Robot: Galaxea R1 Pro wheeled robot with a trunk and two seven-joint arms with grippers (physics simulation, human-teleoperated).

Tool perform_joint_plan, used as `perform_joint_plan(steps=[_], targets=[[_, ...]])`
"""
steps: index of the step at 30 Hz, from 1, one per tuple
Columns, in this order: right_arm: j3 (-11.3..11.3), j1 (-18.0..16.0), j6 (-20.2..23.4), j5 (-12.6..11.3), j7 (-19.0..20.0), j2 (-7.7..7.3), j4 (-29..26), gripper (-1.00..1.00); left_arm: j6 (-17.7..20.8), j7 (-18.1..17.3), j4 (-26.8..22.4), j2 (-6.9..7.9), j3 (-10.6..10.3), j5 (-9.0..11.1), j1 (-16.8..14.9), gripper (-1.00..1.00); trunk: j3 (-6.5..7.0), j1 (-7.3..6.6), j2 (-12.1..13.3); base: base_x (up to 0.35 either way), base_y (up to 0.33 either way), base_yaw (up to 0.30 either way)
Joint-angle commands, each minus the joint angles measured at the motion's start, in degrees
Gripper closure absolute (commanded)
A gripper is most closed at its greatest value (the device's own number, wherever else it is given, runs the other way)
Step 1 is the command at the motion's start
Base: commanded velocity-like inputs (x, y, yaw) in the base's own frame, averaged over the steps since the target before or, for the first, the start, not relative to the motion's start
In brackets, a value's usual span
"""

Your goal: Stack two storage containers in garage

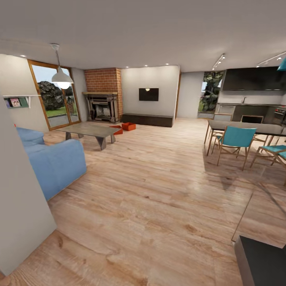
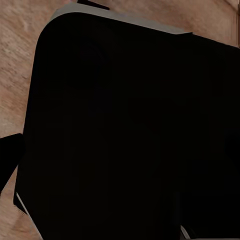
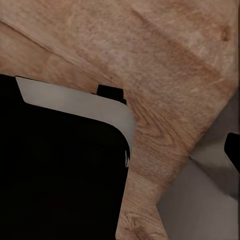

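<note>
Two orange-red storage containers (image 1: 124,127) (boxy plastic, one looks tipped) sit far off on the light wood-plank floor (image 1: 159,190) of the living room, by the right end of the grey slab coffee table (image 1: 92,132), in front of the low dark TV bench. Blue fabric sofa (image 1: 55,161) juts in at left, teal dining chairs (image 1: 235,143) and dark table at right, open planks between. Wrist views give dark rounded robot body (image 2: 130,135) over wood grain; can't tell how either gripper's fingers are set.
</note>
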Motion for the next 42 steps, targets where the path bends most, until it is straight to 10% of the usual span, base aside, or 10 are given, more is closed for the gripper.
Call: perform_joint_plan(steps=[1, 42], targets=[[1.4, -0.1, -0.4, 0.1, -0.2, 0.08, 0.1, -1.0, 0.0, 0.0, -0.1, -0.05, 0.0, 0.3, 0.0, -1.0, -0.05, 0.03, 0.0, 0.323, 0.0, 0.0], [3.3, -0.1, 0.2, -0.6, -0.8, -0.35, 0.4, -1.0, 0.0, 0.0, -0.1, -0.01, -0.1, 0.2, 0.0, -1.0, -0.05, 0.03, 0.0, 0.323, 0.0, 0.0]])
